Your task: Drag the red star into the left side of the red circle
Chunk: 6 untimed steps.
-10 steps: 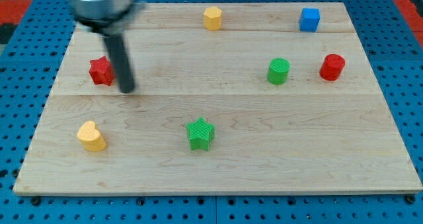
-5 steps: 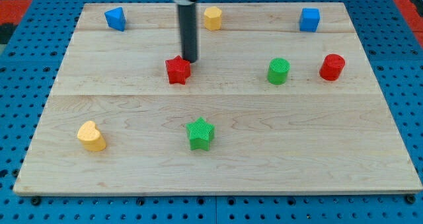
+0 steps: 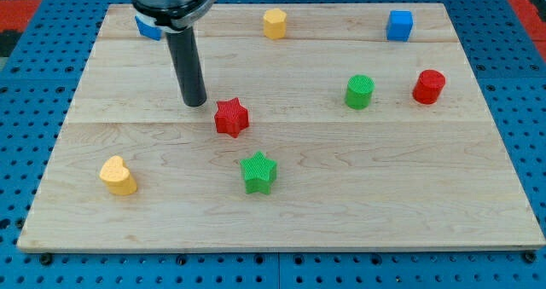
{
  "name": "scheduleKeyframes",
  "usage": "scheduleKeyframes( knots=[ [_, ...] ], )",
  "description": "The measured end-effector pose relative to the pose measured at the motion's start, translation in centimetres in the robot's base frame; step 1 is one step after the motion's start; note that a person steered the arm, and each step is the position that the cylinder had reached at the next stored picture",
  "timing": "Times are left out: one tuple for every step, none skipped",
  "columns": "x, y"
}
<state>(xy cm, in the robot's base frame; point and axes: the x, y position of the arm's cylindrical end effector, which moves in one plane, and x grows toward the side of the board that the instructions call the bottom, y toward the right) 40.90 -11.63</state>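
The red star (image 3: 231, 117) lies on the wooden board (image 3: 281, 212), left of centre. The red circle (image 3: 429, 86) stands far to the view's right, near the board's right edge. My tip (image 3: 195, 102) rests on the board just up and to the left of the red star, a small gap apart. The green circle (image 3: 359, 92) stands between the red star and the red circle.
A green star (image 3: 258, 172) lies below the red star. A yellow heart (image 3: 118, 175) is at lower left. A yellow hexagon (image 3: 274, 22) and a blue cube (image 3: 399, 25) are along the top. A blue block (image 3: 147, 27) at top left is partly hidden by the arm.
The red star has moved right from the board's left side, then slightly down. My tip has shifted from above the star's right to its upper left.
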Motion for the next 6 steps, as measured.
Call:
scheduleKeyframes(
  knots=[
    [3.2,4.1],
    [3.4,12.5],
    [3.5,19.8],
    [6.6,18.6],
    [7.0,23.9],
    [2.8,29.1]
  ],
)
